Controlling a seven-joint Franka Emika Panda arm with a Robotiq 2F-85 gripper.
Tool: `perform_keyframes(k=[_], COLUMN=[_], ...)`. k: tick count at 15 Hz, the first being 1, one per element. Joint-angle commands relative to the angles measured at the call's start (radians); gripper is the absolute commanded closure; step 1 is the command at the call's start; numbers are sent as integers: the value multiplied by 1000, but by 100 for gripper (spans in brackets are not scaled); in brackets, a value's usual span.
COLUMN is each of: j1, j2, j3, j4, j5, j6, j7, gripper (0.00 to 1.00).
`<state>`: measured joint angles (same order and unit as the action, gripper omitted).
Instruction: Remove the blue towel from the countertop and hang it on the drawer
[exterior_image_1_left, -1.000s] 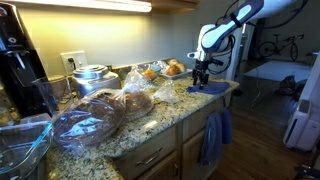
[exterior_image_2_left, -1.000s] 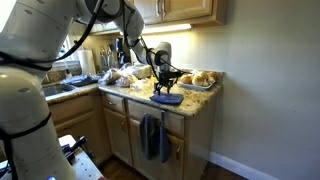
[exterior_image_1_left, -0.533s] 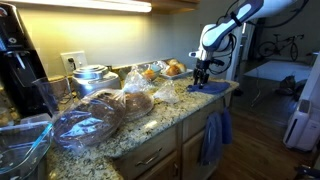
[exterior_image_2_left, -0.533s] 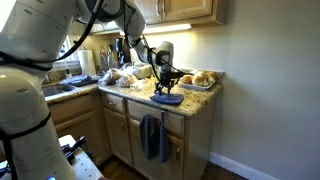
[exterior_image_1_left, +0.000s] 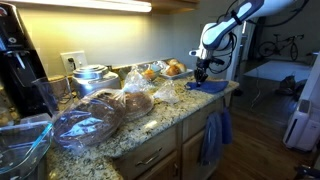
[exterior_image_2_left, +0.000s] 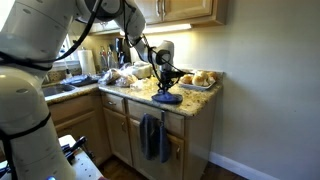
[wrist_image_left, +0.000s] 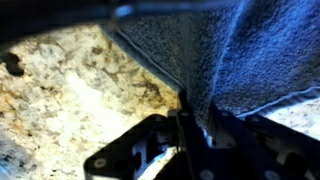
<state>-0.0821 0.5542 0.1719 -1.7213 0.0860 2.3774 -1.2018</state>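
Gripper (wrist_image_left: 185, 118) narrow, jaws pinching raised fold of blue towel (wrist_image_left: 245, 50); looped terry pile, soft. Towel lies rumpled at corner end of countertop (exterior_image_1_left: 150, 126); speckled granite, thick rounded edge.

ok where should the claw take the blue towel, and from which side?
Pinch the blue towel at its edge, coming straight down from above. It lies limp and low on the countertop, so nothing offers a hold from the side. The wrist view shows its hem running right up to the claw, which is likely the easiest bite.
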Motion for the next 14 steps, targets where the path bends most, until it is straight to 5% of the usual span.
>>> perform_keyframes(k=[1,14], j1=[2,-51], j2=[-38,-283], j3=[-15,-17], j4=[-42,-323], j5=[0,240], j6=[-2,33], j7=[41,283], gripper=[94,90])
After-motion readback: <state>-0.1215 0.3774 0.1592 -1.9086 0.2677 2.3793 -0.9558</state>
